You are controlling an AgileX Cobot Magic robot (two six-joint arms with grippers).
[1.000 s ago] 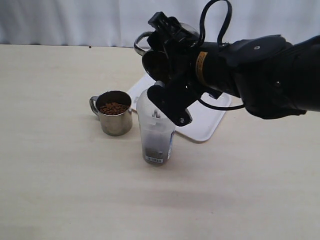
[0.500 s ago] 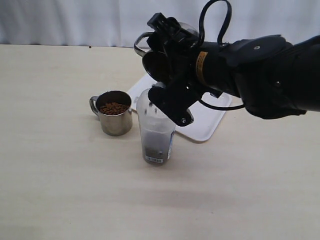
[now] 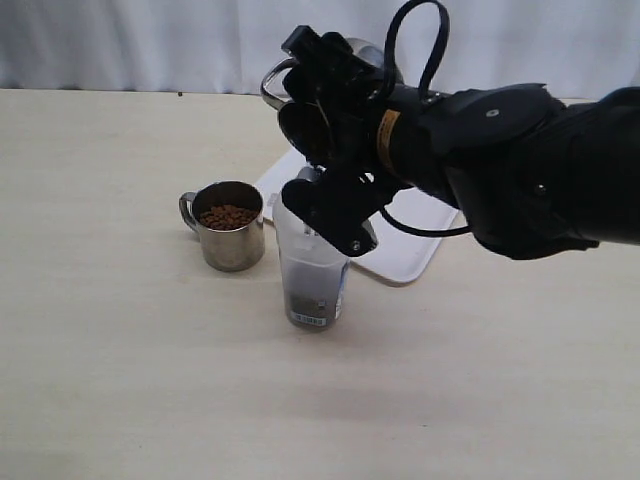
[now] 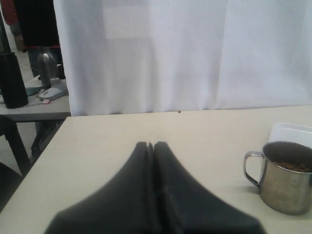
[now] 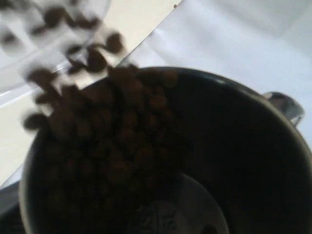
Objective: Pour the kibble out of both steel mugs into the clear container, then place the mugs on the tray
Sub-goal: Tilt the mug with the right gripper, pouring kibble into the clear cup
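My right gripper (image 3: pixel 322 125) is shut on a steel mug (image 3: pixel 308 112), which it holds tipped on its side above the clear container (image 3: pixel 312 268). In the right wrist view kibble (image 5: pixel 109 139) slides over the mug's lip toward the container's rim (image 5: pixel 29 46). Some kibble (image 3: pixel 308 300) lies in the container's base. The other steel mug (image 3: pixel 231 238) stands upright left of the container with kibble (image 3: pixel 228 216) in it, and also shows in the left wrist view (image 4: pixel 285 185). The white tray (image 3: pixel 410 245) lies behind the container. My left gripper (image 4: pixel 150 145) is shut on nothing, away from that mug.
A white curtain (image 3: pixel 120 40) hangs along the table's far edge. The right arm's black body (image 3: pixel 520 165) hangs over the tray's right side. Beyond the table's left end, the left wrist view shows another desk (image 4: pixel 29 109) with a dark bottle.
The right gripper has shifted slightly left and up with the mug, tipping it a little more. The standing mug and the container have not moved.
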